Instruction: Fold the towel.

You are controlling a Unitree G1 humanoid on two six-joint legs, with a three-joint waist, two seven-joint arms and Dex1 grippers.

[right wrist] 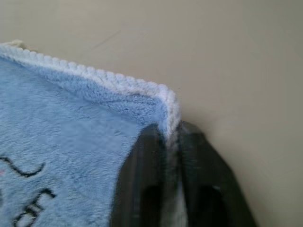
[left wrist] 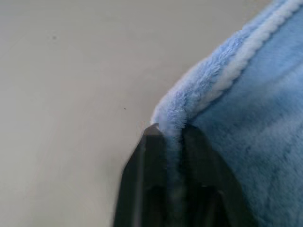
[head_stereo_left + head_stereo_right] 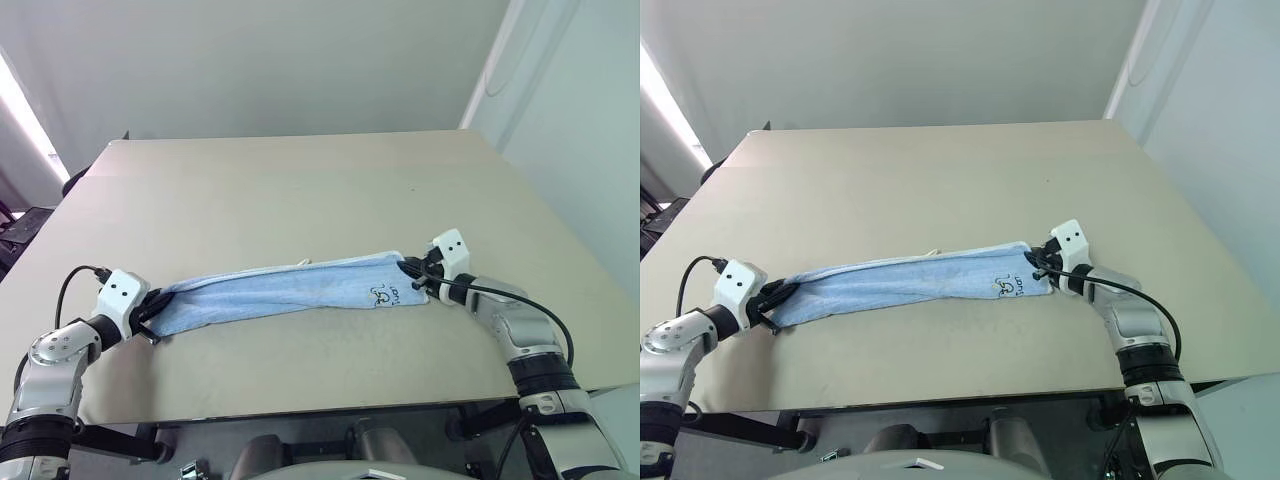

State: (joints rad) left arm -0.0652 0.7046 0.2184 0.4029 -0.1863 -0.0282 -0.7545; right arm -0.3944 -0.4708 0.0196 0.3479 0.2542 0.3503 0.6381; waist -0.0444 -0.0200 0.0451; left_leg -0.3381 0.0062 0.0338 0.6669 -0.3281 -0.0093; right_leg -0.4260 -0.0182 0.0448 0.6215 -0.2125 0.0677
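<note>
Towel (image 3: 290, 288), small, light-blue terry cloth with whitish stitched edge, lying as a long narrow band across the near part of a flat beige table (image 3: 300, 190), stretched between the two grippers. Left gripper (image 3: 150, 312): two black fingers pinching the towel's left end; in the left wrist view the whitish edge runs straight into the narrow gap between the jaws. Right gripper (image 3: 412, 272): black fingers likewise pinching the right-hand corner, the stitched edge caught between the jaws, cloth spreading away beyond them. Risk, as judged: each hold takes only the very edge of the cloth, so a corner could slip free if the arms pull apart or lift unevenly, leaving the fold skewed. Marking: small dark embroidered mark (image 3: 385, 295) just beside the right jaws, with lettering too small to read.
</note>
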